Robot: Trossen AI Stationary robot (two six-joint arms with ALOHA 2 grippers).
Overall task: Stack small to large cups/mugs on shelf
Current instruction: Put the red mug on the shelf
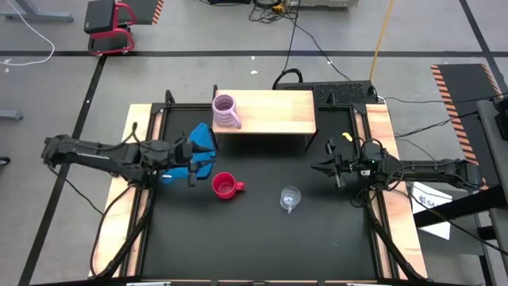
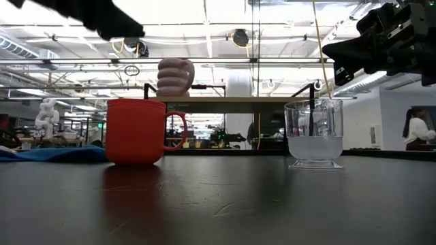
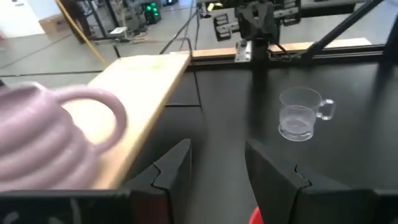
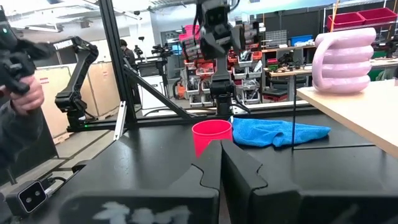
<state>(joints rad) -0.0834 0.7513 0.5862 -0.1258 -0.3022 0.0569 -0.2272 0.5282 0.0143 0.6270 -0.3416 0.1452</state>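
The ribbed lilac-pink mug (image 1: pixel 226 111) stands upright on the left end of the light-wood shelf (image 1: pixel 274 111). On the black tabletop in front of it rest the red mug (image 1: pixel 226 186), on its base, and the clear glass cup (image 1: pixel 290 198), further right. My left gripper (image 3: pixel 217 165) hovers open with nothing between its fingers, left of the red mug and above a blue cloth; it points across the table toward the glass cup (image 3: pixel 301 115), with the lilac mug (image 3: pixel 50 137) close beside it. My right gripper (image 4: pixel 221 165) waits shut at the table's right side (image 1: pixel 324 167).
A crumpled blue cloth (image 1: pixel 202 147) lies on the table beside the shelf's left front corner, under my left gripper. Pale wooden rails (image 1: pixel 385 135) run along both sides of the table. A person's hand (image 4: pixel 18 81) shows beyond the table's edge.
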